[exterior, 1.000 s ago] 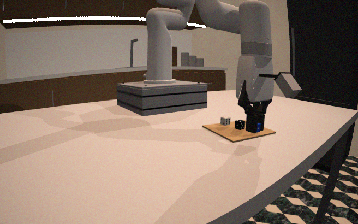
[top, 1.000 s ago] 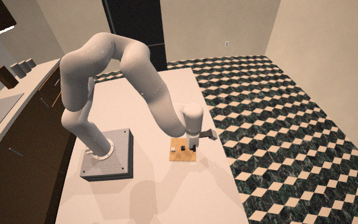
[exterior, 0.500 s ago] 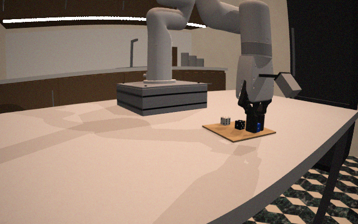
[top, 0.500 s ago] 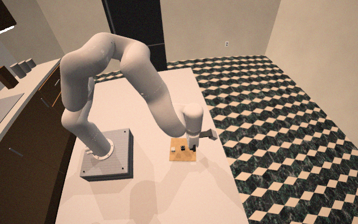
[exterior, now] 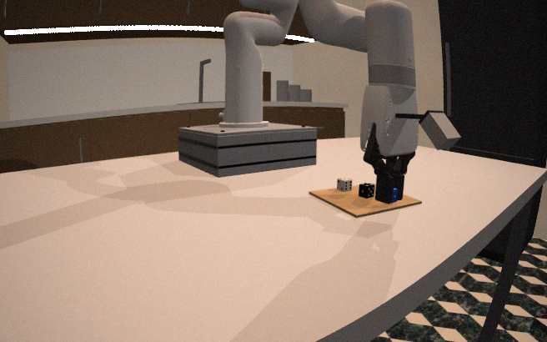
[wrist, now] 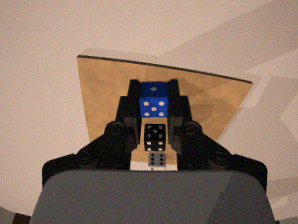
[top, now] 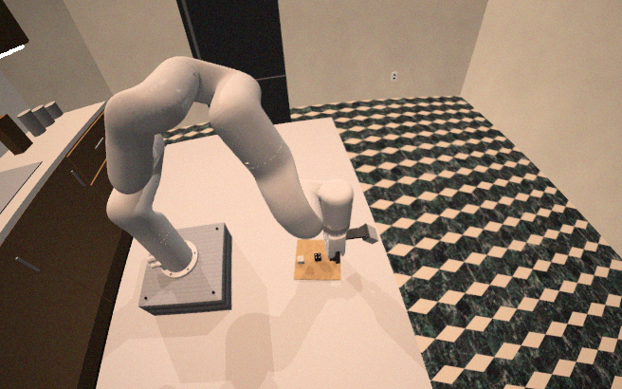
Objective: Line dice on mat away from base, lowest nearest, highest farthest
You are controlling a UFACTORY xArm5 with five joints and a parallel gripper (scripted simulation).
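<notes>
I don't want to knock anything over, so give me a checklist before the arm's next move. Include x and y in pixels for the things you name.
1. White die (top: 301, 259) (exterior: 344, 184) (wrist: 157, 160) nearest the robot's base: ok.
2. Black die (top: 318, 256) (exterior: 366, 190) (wrist: 155, 137) between it and the blue die (exterior: 395, 194) (wrist: 154, 106): ok.
3. All three on the tan square mat (top: 308, 271) (exterior: 356, 208) (wrist: 102, 95): ok.
4. Row looks roughly straight, pointing away from the base: ok.
5. Gripper (top: 337, 258) (exterior: 390, 199) (wrist: 154, 93) clear of the blue die: not ok; fingers flank it closely.
6. Fingers' grip released: cannot tell.

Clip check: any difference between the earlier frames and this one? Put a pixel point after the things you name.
Nothing visibly changed. The gripper (top: 336, 260) (exterior: 389, 196) (wrist: 154, 93) stays low around the blue die (exterior: 394, 195) (wrist: 154, 102); the black die (top: 318, 256) (exterior: 366, 190) (wrist: 155, 137), white die (top: 301, 259) (exterior: 344, 184) (wrist: 157, 159) and mat (top: 308, 272) (exterior: 354, 208) (wrist: 102, 95) look unmoved.
</notes>
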